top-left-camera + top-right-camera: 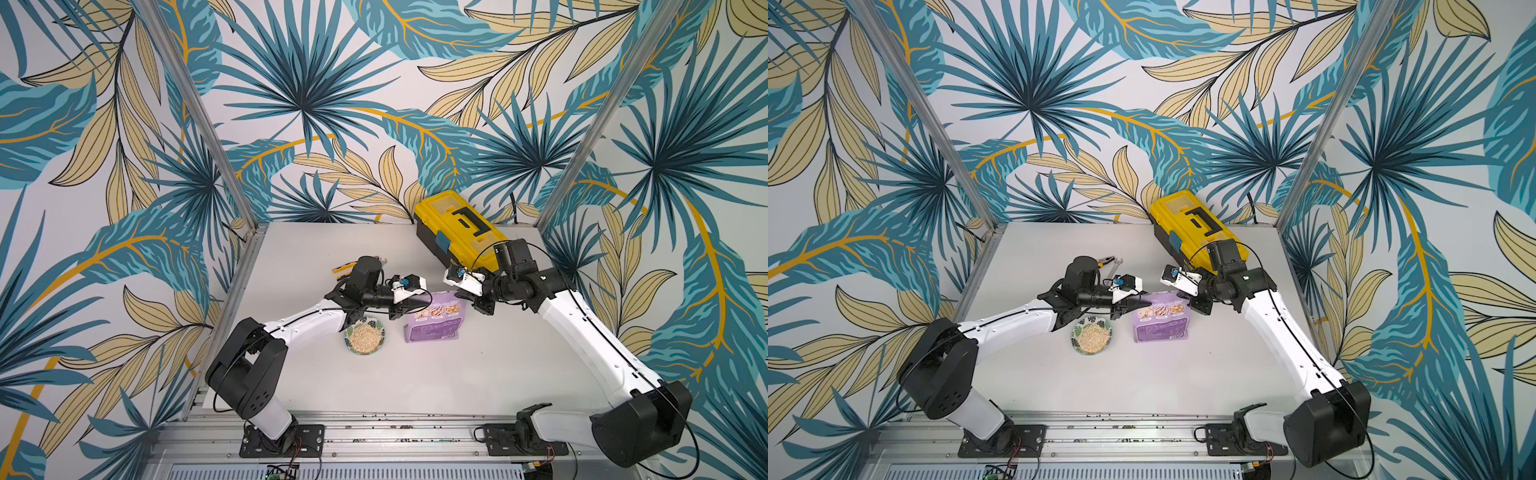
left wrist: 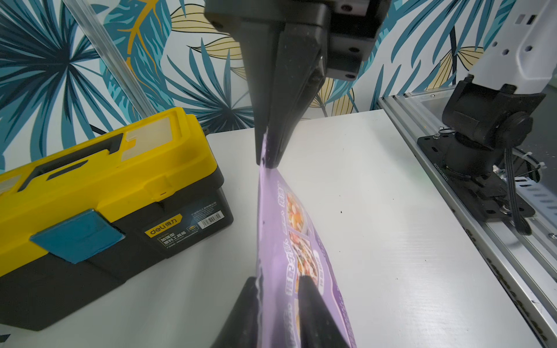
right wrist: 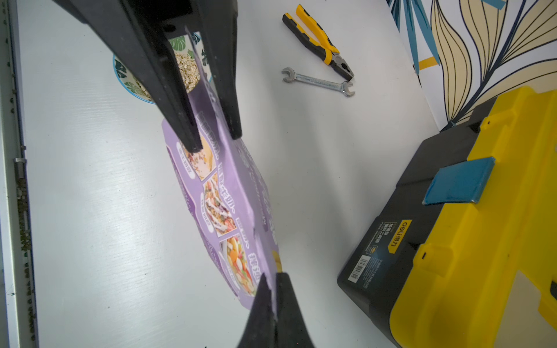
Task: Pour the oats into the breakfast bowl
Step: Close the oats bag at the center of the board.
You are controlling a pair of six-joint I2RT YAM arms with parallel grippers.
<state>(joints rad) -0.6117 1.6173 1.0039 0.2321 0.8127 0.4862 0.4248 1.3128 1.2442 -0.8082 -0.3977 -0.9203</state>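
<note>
R end effector [image 3: 272,283] pinches pouch [image 3: 229,192]; white tabletop [image 1: 415,374], leaf-print walls [image 1: 311,104].

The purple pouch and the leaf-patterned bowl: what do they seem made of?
The purple pouch: thin flexible plastic film, soft satin sheen; it bends and creases. The leaf-patterned bowl: probably glazed ceramic, smooth with printed leaves and a coloured rim, though melamine would look alike.

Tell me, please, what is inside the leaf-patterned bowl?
A loose heap of beige oats fills the bowl. Its floor is hidden beneath them, and the left arm covers its far rim in both top views.
</note>
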